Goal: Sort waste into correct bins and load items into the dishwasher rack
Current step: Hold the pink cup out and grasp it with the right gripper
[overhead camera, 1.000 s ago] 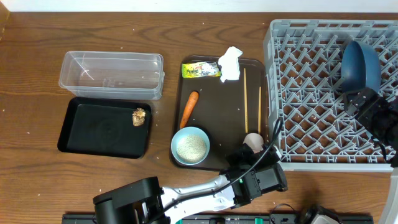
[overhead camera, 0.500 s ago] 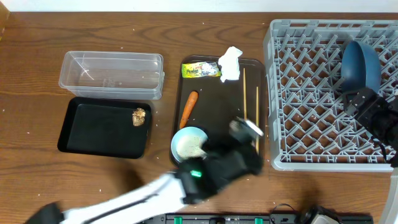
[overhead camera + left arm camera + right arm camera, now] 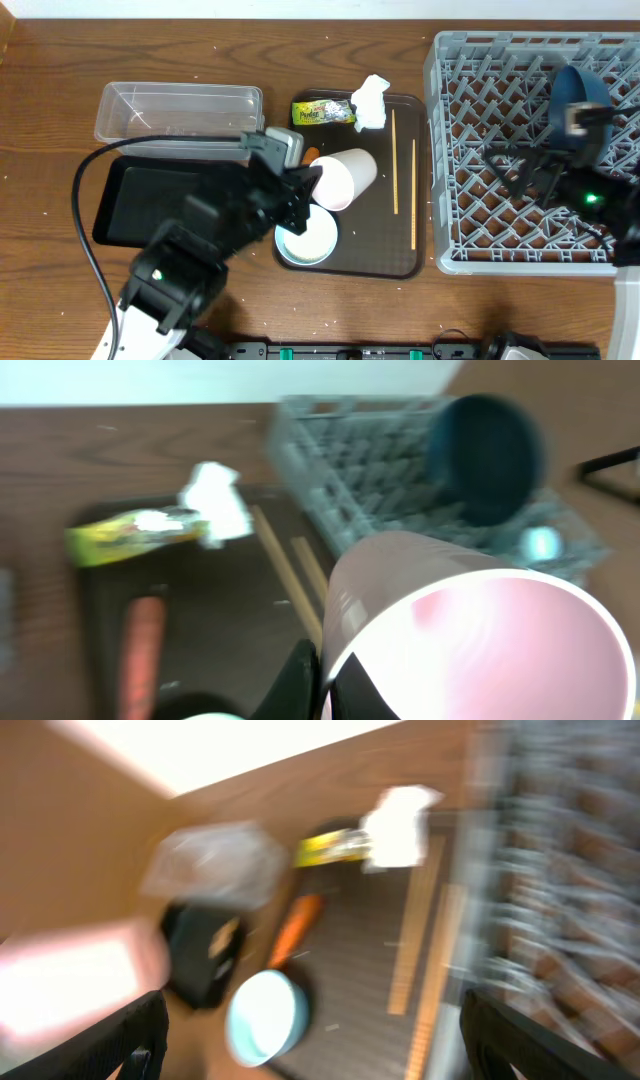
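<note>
A small pinkish-white cup point(image 3: 345, 178), grey lattice plastic rack point(image 3: 480, 120), dark blue round plate point(image 3: 490, 455), orange carrot point(image 3: 143, 655) and yellow-green printed wrapper point(image 3: 322, 113) are visible.

From overhead we look straight down on the whole table point(image 3: 60, 60), the grey rack point(image 3: 500, 130) at its right. Our left wrist view sits close behind the pinkish cup point(image 3: 470, 640), facing the rack; our blurred right wrist view looks back leftward, and all three share the brown tray point(image 3: 370, 230).
</note>
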`<action>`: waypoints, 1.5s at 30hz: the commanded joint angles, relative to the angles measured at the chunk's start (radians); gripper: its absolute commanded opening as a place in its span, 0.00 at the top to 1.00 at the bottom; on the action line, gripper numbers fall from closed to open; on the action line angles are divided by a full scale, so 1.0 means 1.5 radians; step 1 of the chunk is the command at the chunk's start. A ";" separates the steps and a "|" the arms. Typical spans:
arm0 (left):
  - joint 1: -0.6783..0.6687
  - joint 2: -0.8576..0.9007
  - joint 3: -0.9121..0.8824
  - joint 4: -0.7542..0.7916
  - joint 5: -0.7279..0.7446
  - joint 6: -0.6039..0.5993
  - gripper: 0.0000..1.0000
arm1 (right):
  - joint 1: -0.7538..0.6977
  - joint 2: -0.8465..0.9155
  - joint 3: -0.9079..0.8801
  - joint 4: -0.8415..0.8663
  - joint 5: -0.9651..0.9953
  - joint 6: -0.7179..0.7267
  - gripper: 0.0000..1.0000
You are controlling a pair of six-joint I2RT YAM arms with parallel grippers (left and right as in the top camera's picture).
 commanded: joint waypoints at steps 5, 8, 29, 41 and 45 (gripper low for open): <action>0.158 0.075 0.003 0.101 0.492 -0.077 0.94 | 0.189 0.001 0.005 0.021 -0.159 -0.143 0.14; 0.204 0.121 0.003 0.162 0.600 -0.101 0.94 | 0.273 0.001 0.005 0.049 -0.163 -0.178 0.14; 0.228 0.217 0.003 0.299 0.822 -0.175 0.94 | 0.420 0.040 0.005 0.219 0.006 -0.170 0.14; 0.228 0.217 0.003 0.307 0.820 -0.174 0.94 | 0.421 0.049 0.005 0.235 -0.211 -0.235 0.18; 0.228 0.217 0.003 0.310 0.811 -0.174 0.94 | 0.421 0.049 0.005 0.228 -0.211 -0.235 0.26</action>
